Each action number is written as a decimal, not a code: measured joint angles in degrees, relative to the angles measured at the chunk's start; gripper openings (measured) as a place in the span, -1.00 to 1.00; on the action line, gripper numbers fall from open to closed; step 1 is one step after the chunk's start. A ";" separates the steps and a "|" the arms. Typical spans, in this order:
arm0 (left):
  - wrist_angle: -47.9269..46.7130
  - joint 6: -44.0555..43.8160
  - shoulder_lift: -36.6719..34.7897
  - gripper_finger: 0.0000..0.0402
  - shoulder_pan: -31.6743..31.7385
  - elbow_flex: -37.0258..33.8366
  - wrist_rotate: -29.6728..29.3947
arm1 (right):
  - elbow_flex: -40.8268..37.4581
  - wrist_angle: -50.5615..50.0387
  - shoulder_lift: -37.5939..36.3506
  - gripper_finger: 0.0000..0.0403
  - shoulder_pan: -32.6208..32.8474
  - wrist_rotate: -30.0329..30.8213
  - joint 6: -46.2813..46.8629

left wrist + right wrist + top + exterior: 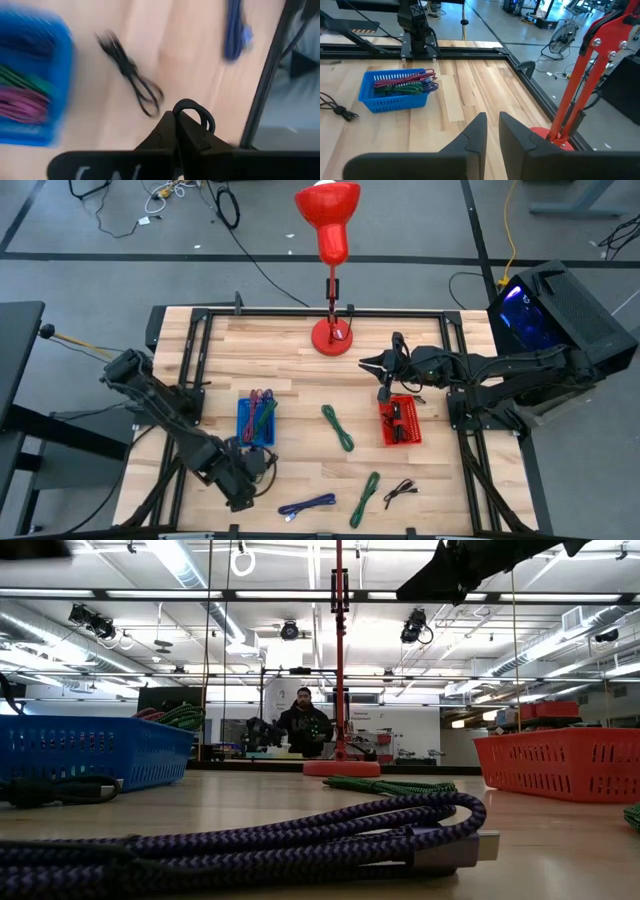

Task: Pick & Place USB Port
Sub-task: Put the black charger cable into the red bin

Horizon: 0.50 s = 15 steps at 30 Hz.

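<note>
My left claw (176,119) is clamped on a black cable (200,112). Beside it sits the blue basket (256,421) holding green and pink cables (262,412).

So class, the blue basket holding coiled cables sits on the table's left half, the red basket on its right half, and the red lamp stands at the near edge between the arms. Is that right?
Not quite. The red lamp stands at the table's far edge, as the high view shows. The blue basket with coiled cables on the left half and the red basket on the right half are correct.
</note>
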 joint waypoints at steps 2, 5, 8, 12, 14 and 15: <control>-2.66 3.94 -0.79 -0.99 0.56 4.45 -7.47 | 0.00 -0.08 0.00 -0.75 0.00 0.00 -0.02; -6.58 10.53 -2.14 -0.99 1.40 9.87 -21.18 | 0.00 -0.08 0.02 -0.75 0.00 -0.12 -0.55; -6.86 17.56 -4.07 -0.97 3.09 13.11 -32.29 | 0.00 0.13 0.02 -0.75 0.00 -1.09 -1.84; -4.07 27.00 -6.77 -0.98 7.43 13.99 -40.51 | -0.02 3.82 0.02 -0.75 0.00 -3.85 -2.97; -2.69 32.27 -7.72 -0.99 10.71 13.96 -41.57 | -0.02 6.27 0.02 -0.75 0.01 -5.56 -4.10; -1.41 35.13 -7.99 -0.98 12.61 13.96 -41.56 | -0.02 7.67 0.02 -0.75 0.01 -6.43 -4.81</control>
